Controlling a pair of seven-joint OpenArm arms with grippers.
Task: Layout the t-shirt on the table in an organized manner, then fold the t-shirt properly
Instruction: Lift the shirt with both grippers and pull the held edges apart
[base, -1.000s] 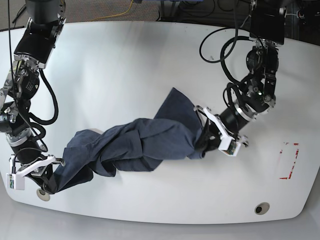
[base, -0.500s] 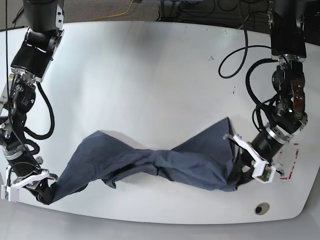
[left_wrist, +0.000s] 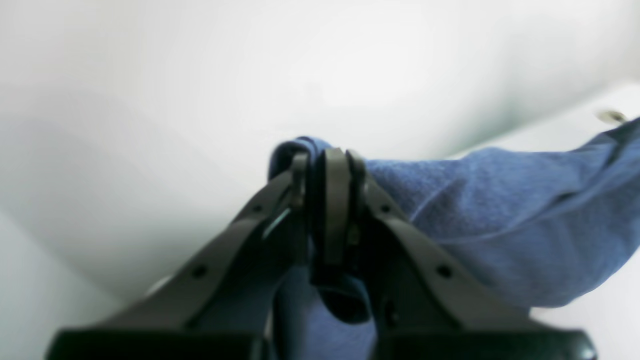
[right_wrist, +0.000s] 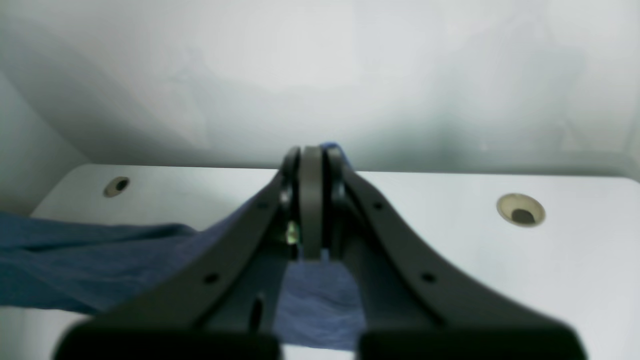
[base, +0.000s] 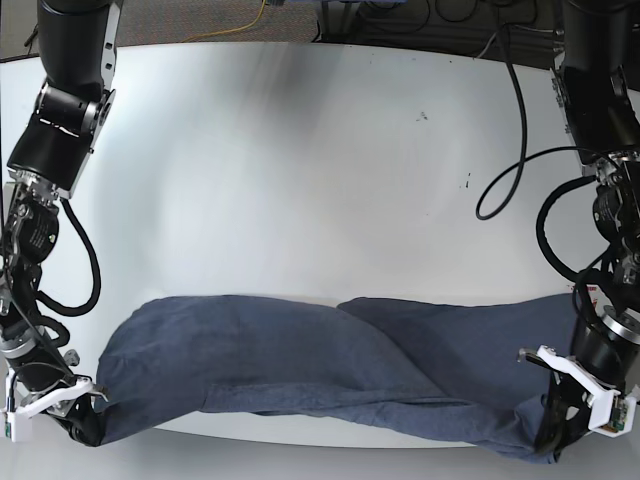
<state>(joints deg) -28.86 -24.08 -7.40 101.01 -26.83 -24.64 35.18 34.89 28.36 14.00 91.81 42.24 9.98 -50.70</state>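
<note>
You have a large glossy white surface (base: 300, 150) with curved edges in front of you. Over its near part a dark navy-grey heathered cotton t-shirt (base: 320, 365) is held up in the air, stretched between your two grippers, twisted once near its middle, its lower hem hanging past the near edge. In the right wrist view two small round grommet holes (right_wrist: 520, 210) sit in the bare white top, one on either side of the cloth
</note>
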